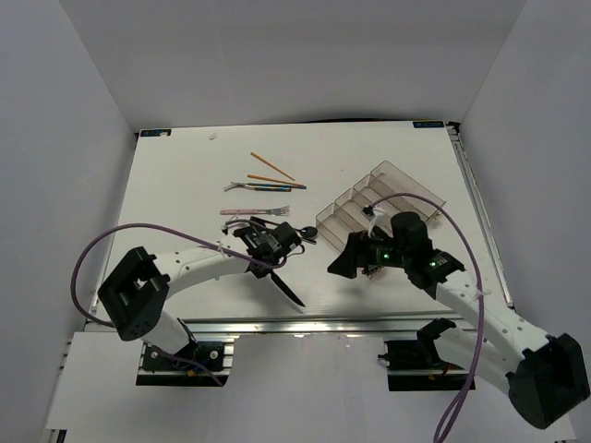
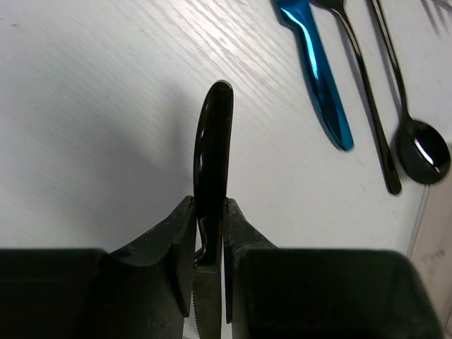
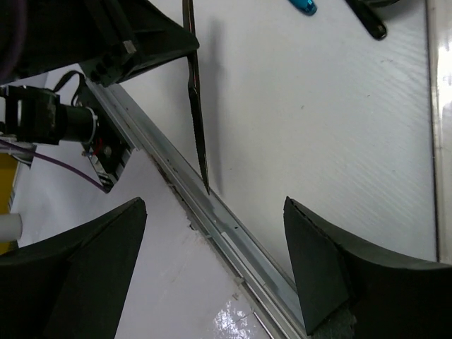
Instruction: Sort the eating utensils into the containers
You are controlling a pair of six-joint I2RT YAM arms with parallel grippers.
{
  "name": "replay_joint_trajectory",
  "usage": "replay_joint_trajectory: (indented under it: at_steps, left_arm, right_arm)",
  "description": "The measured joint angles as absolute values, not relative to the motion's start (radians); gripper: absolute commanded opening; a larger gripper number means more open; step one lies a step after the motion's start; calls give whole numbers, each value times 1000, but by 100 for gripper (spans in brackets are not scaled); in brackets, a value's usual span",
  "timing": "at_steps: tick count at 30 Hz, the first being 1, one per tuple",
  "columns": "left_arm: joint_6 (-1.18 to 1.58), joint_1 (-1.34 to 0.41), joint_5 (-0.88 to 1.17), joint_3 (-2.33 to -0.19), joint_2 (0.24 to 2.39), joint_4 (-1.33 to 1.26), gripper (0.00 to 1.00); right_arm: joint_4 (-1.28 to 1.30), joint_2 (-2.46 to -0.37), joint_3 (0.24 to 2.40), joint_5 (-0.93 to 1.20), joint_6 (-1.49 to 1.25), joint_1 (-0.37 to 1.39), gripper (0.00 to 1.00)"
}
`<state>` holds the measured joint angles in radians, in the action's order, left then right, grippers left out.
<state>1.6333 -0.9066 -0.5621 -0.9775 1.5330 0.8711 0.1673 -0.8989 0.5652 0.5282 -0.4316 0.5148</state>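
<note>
Top external view: the white table (image 1: pixel 185 175) carries everything. The clear organizer tray (image 1: pixel 388 194) lies at an angle right of centre, its long narrow compartments side by side. The left arm (image 1: pixel 199 261) curves in from the lower left, and the right arm (image 1: pixel 489 318) reaches in from the lower right.

The right end effector (image 1: pixel 355 258) hangs just beside the tray's near corner. In the right wrist view its fingers (image 3: pixel 92 275) stand wide apart with nothing between them, above the table's near edge and its metal rail (image 3: pixel 219 226).

The left end effector (image 1: pixel 268 242) is mid-table, left of the tray. In the left wrist view its jaws are pinched tight on the dark knife (image 2: pixel 213 141), held on edge. The handle juts forward over the table and the serrated blade runs back between the fingers. From above, the blade points toward the near edge.

The other utensils all lie on the table outside the tray. Two orange chopsticks (image 1: pixel 271 166) are toward the far middle. A pink-handled fork (image 1: pixel 249 211) lies just beyond the left end effector. The left wrist view shows a blue knife (image 2: pixel 319 78), a black spoon (image 2: pixel 422 152) and another black handle (image 2: pixel 369 106) close together ahead and to the right.
</note>
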Motion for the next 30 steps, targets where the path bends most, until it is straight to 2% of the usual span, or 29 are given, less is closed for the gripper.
replay_joint_trajectory:
  at_steps: [8, 14, 16, 17, 19, 20, 21, 22, 25, 28, 29, 30]
  left_arm:
    - [1548, -1021, -568, -1013, 1461, 756, 0]
    - [1517, -1061, -566, -1013, 1404, 656, 0]
    - [1507, -1065, -566, -1013, 1389, 625, 0]
    - [1503, -1066, -565, -1013, 1382, 616, 0]
    - [1496, -1068, -566, -1010, 1372, 593, 0]
    - [1493, -1068, -566, -1008, 1368, 583, 0]
    - [1486, -1068, -566, -1007, 1367, 570, 0]
    - [1483, -1069, -566, -1007, 1367, 567, 0]
    - [1467, -1069, -569, -1007, 1366, 542, 0]
    - [1439, -1069, -578, -1015, 1366, 544, 20]
    - [1429, -1069, -587, -1028, 1367, 559, 45]
    - [1414, -1069, -600, -1046, 1367, 582, 58]
  right_arm:
    - [-9, -1092, 561, 416, -468, 713, 71]
    - [-62, -1200, 599, 347, -478, 780, 64]
    - [-73, -1215, 609, 331, -481, 789, 56]
    - [-80, -1220, 613, 324, -483, 793, 46]
    - [-90, -1225, 618, 321, -492, 800, 33]
    - [-97, -1227, 620, 319, -490, 803, 23]
    - [-104, -1229, 621, 323, -489, 807, 4]
    - [-110, -1231, 624, 326, -489, 809, 0]
    - [-108, -1232, 626, 324, -490, 812, 0]
    - [-94, -1232, 633, 308, -476, 812, 0]
    - [-76, -1230, 642, 293, -464, 812, 0]
    - [-53, -1229, 653, 280, -455, 812, 0]
